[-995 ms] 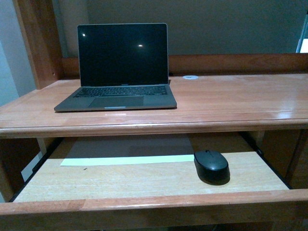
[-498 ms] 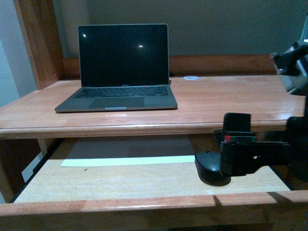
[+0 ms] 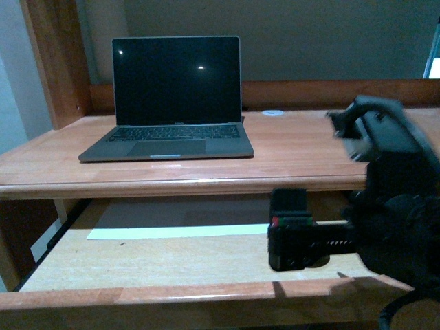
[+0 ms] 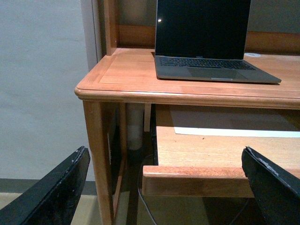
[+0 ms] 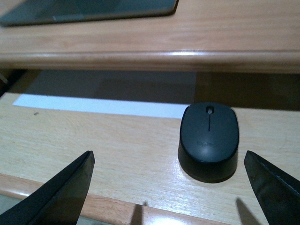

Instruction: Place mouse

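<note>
- Laptop point(image 3: 168, 103) — on the desk top point(image 3: 309, 148), toward its left side.
- Disc point(image 3: 273, 111) — on the desk top, just right of the laptop's back edge.
- Pull-out shelf point(image 3: 137, 261) — below and in front of the laptop.
- Paper strip point(image 3: 179, 232) — on that shelf, straight in front of the laptop.
- Mouse point(image 5: 209, 136) — on the shelf, in front of the laptop and to its right.

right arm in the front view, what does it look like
The right arm is bulky and matte black. Its hand is a boxy black block with a small red and green marking. In the right wrist view, its fingers are black tapered wedges.

One mouse point(image 5: 208, 140), one laptop point(image 3: 172, 103), one disc point(image 3: 272, 111).
</note>
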`<state>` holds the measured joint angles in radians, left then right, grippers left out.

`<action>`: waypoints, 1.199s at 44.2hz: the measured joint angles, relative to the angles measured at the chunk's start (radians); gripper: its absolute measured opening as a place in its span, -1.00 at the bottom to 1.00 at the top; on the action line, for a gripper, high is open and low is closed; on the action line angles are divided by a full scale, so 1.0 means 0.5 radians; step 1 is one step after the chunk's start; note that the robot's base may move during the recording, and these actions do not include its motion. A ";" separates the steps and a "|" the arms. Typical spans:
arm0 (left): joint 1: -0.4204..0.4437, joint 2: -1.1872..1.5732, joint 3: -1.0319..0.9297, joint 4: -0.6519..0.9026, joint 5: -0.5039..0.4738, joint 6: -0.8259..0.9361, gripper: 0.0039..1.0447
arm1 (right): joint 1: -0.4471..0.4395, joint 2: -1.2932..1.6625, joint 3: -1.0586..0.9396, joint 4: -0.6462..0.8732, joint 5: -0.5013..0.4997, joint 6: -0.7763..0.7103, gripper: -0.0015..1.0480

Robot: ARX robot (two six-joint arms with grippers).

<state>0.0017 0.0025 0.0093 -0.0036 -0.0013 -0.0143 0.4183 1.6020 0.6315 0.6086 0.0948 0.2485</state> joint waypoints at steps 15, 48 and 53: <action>0.000 0.000 0.000 0.000 0.000 0.000 0.88 | -0.037 0.450 0.387 -0.163 0.103 0.041 0.87; 0.000 0.000 0.000 0.001 0.000 0.000 0.88 | -0.100 0.852 0.729 -0.314 0.189 -0.066 0.22; 0.000 0.000 0.000 0.001 0.000 0.000 0.88 | -0.095 0.806 0.675 -0.307 0.177 -0.066 0.21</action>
<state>0.0017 0.0025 0.0093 -0.0032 -0.0013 -0.0143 0.3710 2.0048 0.9691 0.4549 0.1833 0.2157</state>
